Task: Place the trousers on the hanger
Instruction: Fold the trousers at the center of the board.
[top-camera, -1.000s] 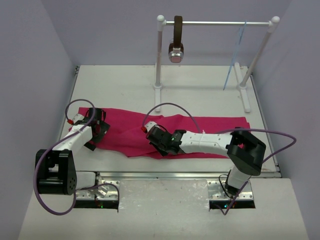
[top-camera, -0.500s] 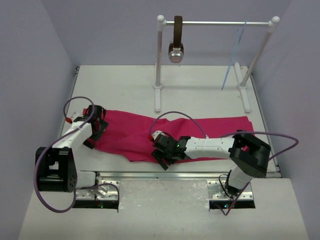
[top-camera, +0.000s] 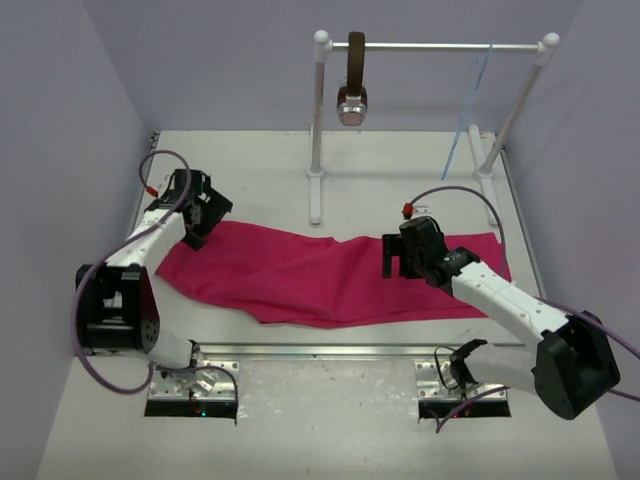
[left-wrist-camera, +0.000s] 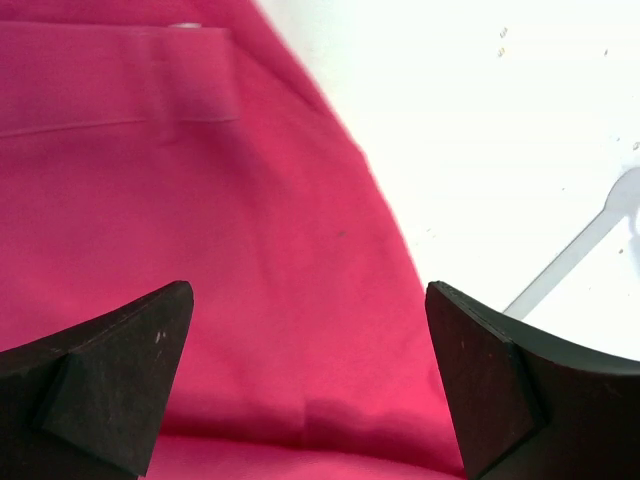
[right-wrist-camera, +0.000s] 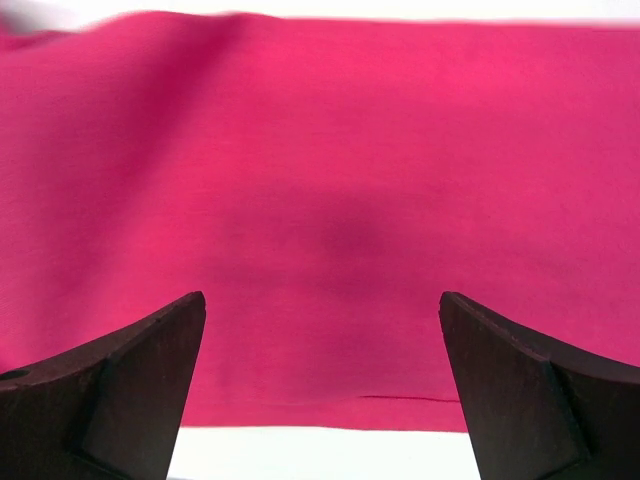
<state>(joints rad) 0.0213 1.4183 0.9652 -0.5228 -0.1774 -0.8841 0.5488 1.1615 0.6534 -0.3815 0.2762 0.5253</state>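
Magenta-pink soft fabric trousers (top-camera: 300, 275), one pair, are laid longer and flatter across the white table (top-camera: 250, 165) than a second ago, the right gripper (right-wrist-camera: 322, 300) having been drawn from their middle to their right half and the left gripper (left-wrist-camera: 308, 300) carried to their far left corner. One thin pale blue hanger (top-camera: 468, 110) and one pair of brown headphones (top-camera: 354, 70) are hung on the white rail (top-camera: 440, 46). Both arms are held low over the cloth, each with its fingers spread and nothing pinched.

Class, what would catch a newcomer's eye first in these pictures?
Big pink trousers lie flat across the table's middle. The left pincer and the right pincer, both open, hang over its left end and its right half. At the back, a pale blue hanger hangs near the rail's right end.
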